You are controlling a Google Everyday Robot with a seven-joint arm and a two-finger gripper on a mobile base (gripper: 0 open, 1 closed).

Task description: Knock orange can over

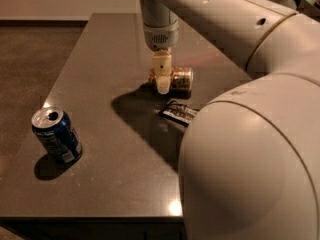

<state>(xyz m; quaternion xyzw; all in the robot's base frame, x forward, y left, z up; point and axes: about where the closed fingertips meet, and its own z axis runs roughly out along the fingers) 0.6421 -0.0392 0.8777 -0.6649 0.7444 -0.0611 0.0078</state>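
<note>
The orange can [179,79] lies on its side on the dark table [100,184], near the middle of the far half. My gripper [162,78] hangs straight down from the arm and stands right in front of the can's left part, its tip a little above the table surface and covering part of the can. The can's right end shows to the right of the gripper.
A blue can [56,135] with a white label stands upright near the table's front left edge. A flat black snack wrapper [178,112] lies just in front of the orange can. My arm's large pale body [255,164] fills the right foreground. The floor lies beyond the table's left edge.
</note>
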